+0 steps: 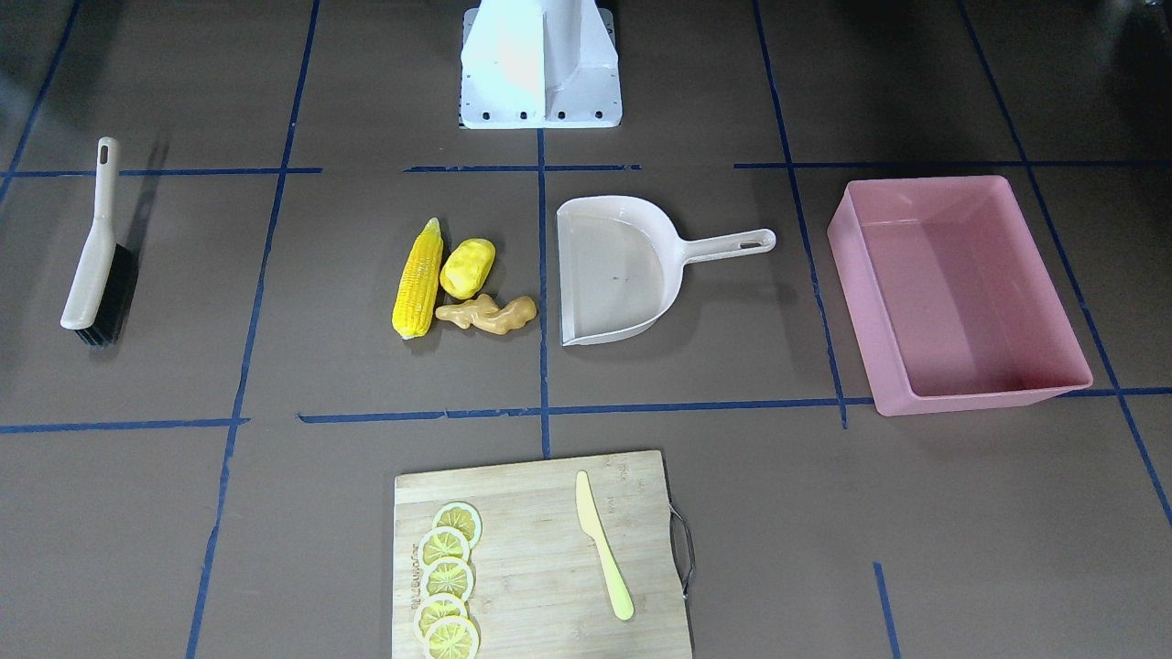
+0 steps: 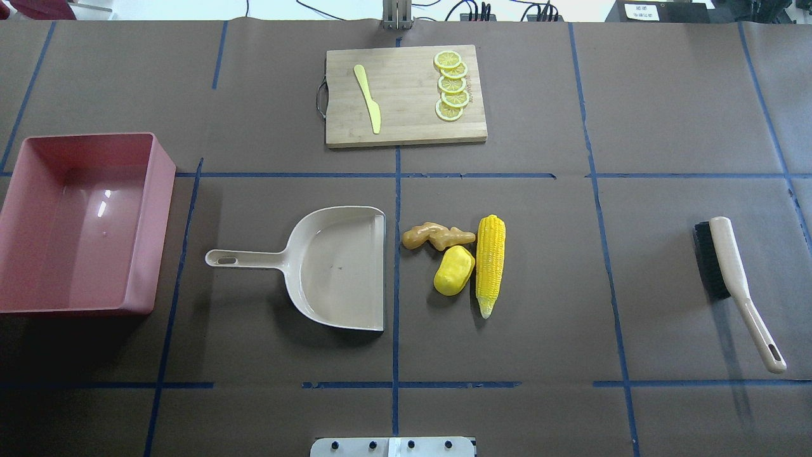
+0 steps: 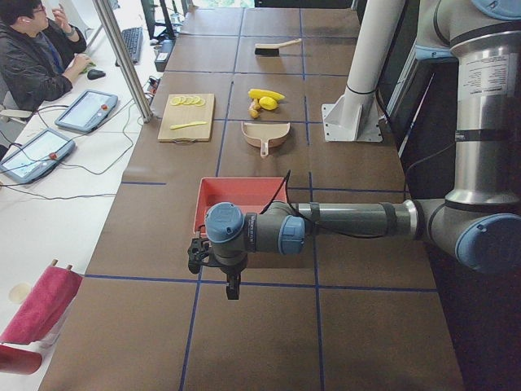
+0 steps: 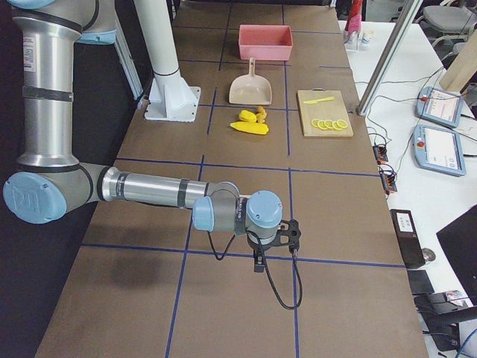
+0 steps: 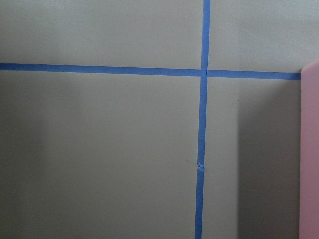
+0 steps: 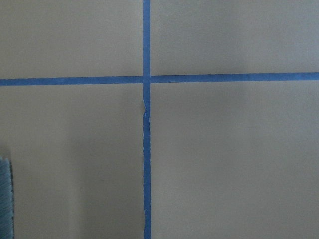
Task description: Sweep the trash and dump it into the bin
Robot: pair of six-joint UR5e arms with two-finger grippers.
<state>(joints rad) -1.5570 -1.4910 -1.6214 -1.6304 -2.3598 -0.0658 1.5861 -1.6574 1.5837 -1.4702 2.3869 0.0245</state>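
Note:
The trash lies together mid-table: a yellow corn cob (image 1: 418,279), a yellow potato-like piece (image 1: 467,267) and a tan ginger root (image 1: 488,314). The empty pink bin (image 1: 856,311) stands at the robot's left end of the table (image 2: 155,222). Its edge shows in the left wrist view (image 5: 309,159). No gripper shows in the front or overhead views. My left gripper (image 3: 233,287) hangs over the table beyond the bin. My right gripper (image 4: 257,261) hangs over the far opposite end. I cannot tell whether either is open or shut.
A beige dustpan (image 1: 613,275) lies between the trash and the bin, its mouth facing the trash. A beige brush (image 1: 96,256) with black bristles lies at the robot's right. A wooden cutting board (image 1: 540,558) holds lemon slices (image 1: 447,577) and a pale yellow knife (image 1: 602,545).

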